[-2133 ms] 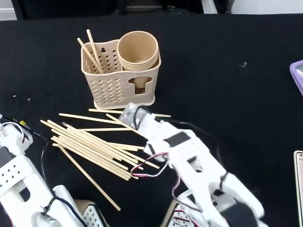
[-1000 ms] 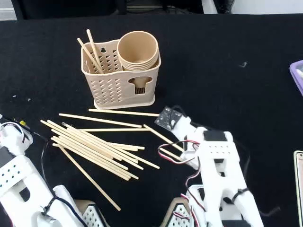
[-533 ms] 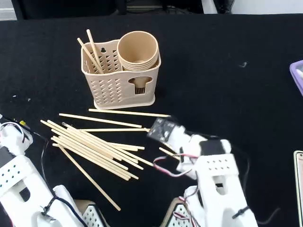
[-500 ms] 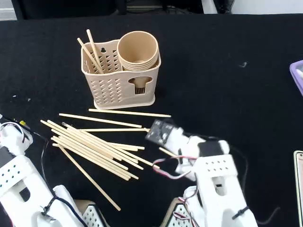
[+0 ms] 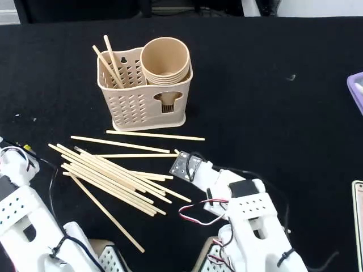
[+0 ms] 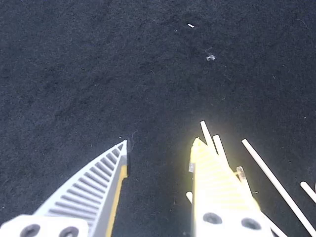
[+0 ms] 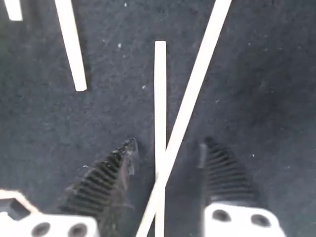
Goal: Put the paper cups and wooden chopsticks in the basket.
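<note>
From above, the beige perforated plastic basket [image 5: 136,105] holds a stack of tan paper cups [image 5: 165,56] and two slim wooden chopsticks [image 5: 111,61], while a loose pile of chopsticks [image 5: 113,175] lies on the black table [image 5: 272,102], so most sticks are left. In the left wrist view, the left gripper [image 6: 160,144] hangs spread and empty. In the right wrist view, the right gripper [image 7: 169,144] stands spread astride two crossed chopsticks [image 7: 160,108], not pinching them.

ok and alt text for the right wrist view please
The right gripper hangs open over the black table, its ridged fingers either side of two crossed wooden chopsticks: one chopstick in line with the fingers, a second chopstick slanting across it. A third chopstick lies apart from the pair.
</note>
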`<action>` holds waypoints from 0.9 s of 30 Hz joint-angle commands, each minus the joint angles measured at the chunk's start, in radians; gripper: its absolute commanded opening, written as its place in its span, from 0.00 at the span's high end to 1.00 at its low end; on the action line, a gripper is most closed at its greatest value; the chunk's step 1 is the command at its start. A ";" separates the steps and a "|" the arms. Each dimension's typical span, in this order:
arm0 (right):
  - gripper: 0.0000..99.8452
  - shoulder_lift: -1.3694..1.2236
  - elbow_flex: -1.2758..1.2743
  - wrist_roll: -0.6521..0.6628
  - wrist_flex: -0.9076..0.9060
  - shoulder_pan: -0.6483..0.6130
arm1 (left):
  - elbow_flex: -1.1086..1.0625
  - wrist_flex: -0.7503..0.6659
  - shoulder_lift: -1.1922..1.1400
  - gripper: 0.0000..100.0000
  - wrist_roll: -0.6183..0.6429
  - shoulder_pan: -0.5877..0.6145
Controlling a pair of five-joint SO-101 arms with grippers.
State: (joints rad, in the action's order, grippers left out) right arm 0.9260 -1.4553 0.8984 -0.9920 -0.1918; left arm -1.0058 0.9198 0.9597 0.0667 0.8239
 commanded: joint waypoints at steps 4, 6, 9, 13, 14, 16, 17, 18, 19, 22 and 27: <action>0.99 0.025 0.004 -0.009 0.020 -0.008 | 0.013 -0.015 0.018 0.79 -0.003 -0.013; 0.99 0.027 0.028 -0.009 0.003 -0.006 | 0.013 -0.015 0.018 0.79 -0.003 -0.013; 0.99 0.028 0.163 -0.015 -0.149 -0.011 | 0.013 -0.015 0.018 0.79 -0.003 -0.013; 0.99 0.028 0.407 -0.055 -0.339 -0.014 | 0.013 -0.015 0.018 0.79 -0.003 -0.013; 0.99 0.028 0.458 -0.072 -0.358 -0.014 | 0.015 -0.015 0.018 0.79 -0.003 -0.012; 0.99 0.028 0.536 -0.098 -0.373 -0.017 | 0.015 -0.015 0.018 0.79 -0.003 -0.010; 0.99 0.028 0.572 -0.114 -0.374 -0.031 | 0.015 -0.015 0.018 0.79 -0.003 -0.008; 0.99 0.028 0.607 -0.135 -0.377 -0.052 | 0.015 -0.015 0.018 0.79 -0.003 -0.008; 0.99 0.028 0.642 -0.172 -0.379 -0.081 | 0.015 -0.015 0.018 0.79 -0.003 -0.008; 0.99 0.028 0.774 -0.315 -0.437 -0.238 | 0.015 -0.015 0.018 0.79 -0.003 -0.008; 0.99 0.021 1.067 -0.479 -0.463 -0.473 | 0.013 -0.015 0.018 0.79 -0.003 -0.008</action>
State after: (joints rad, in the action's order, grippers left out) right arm 0.9337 -0.5762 0.4994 -1.4722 -0.5539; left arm -1.0058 0.9198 0.9597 0.0667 0.8239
